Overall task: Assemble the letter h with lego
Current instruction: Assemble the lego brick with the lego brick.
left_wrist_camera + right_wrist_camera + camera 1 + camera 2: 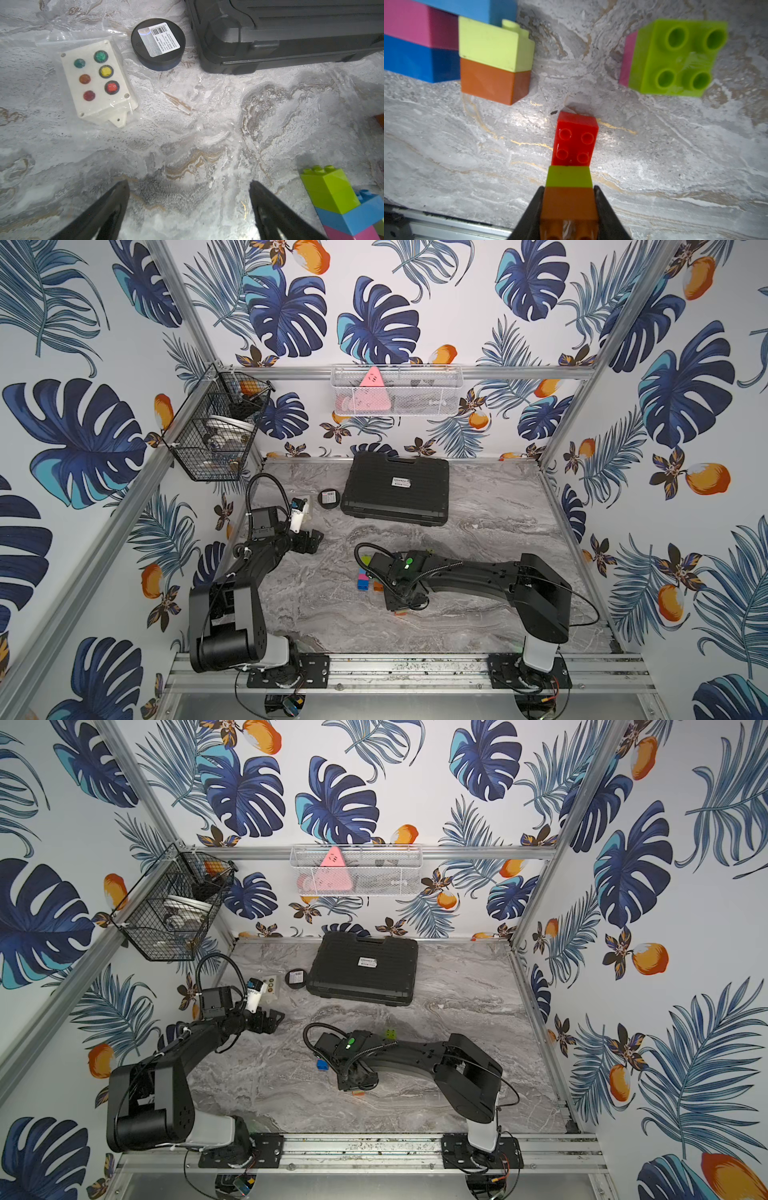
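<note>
My right gripper (568,188) is clenched on the orange brick (569,205) at the base of a 3-brick stick, with a lime green brick (569,176) next and a red brick (576,141) at the tip, over the marble surface (446,145). The partly built lego (425,41), blue, pink, lime and orange, lies just beyond it. A lime-and-pink pair (675,58) sits apart. My left gripper (188,182) is released, spread wide, near the white button box (95,79).

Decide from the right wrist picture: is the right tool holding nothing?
No, the right tool is closed on the orange brick of a small stack, with a lime green brick and a red brick beyond it.
</note>
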{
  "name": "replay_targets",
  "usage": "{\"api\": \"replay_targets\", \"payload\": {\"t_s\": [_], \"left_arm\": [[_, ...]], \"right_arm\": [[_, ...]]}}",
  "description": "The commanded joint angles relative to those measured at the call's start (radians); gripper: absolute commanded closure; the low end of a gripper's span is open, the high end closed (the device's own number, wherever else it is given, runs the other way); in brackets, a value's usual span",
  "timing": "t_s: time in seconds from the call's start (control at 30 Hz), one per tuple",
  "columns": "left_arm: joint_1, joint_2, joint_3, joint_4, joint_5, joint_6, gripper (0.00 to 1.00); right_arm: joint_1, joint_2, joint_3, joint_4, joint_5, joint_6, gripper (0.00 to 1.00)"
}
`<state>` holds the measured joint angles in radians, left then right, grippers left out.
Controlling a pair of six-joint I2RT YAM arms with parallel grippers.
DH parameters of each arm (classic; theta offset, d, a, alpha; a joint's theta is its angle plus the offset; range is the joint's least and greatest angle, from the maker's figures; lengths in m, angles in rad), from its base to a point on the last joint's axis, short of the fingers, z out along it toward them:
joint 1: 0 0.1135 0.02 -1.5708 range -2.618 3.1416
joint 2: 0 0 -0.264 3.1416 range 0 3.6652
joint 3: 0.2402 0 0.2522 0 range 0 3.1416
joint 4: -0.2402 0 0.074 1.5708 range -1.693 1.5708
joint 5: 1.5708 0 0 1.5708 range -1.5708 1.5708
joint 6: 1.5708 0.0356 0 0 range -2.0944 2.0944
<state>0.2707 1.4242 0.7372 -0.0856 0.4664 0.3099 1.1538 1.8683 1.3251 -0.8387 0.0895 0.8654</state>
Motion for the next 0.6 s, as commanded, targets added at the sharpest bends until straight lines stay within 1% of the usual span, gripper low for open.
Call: {"api": "replay_targets", "payload": {"t_s": [0.0,0.07,0.17,0.33,0.57], "left_arm": [[0.004,-0.005,-0.002,0.021,0.011,-0.012,0.05],[0.005,-0.007,-0.004,0.022,0.012,-0.012,0.05],[0.007,-0.006,-0.002,0.022,0.014,-0.012,0.05],[0.01,-0.006,-0.003,0.022,0.019,-0.012,0.05],[0.022,-0.013,-0.009,0.028,0.035,-0.015,0.04]], "right_arm": [[0.008,0.032,-0.015,0.004,0.001,0.031,0.73],[0.011,0.037,-0.012,-0.002,0.006,0.045,0.73],[0.011,0.042,-0.012,-0.025,0.038,0.1,0.73],[0.011,0.055,0.015,-0.05,0.039,0.167,0.73],[0.011,0.12,0.083,-0.11,0.034,0.179,0.74]]}}
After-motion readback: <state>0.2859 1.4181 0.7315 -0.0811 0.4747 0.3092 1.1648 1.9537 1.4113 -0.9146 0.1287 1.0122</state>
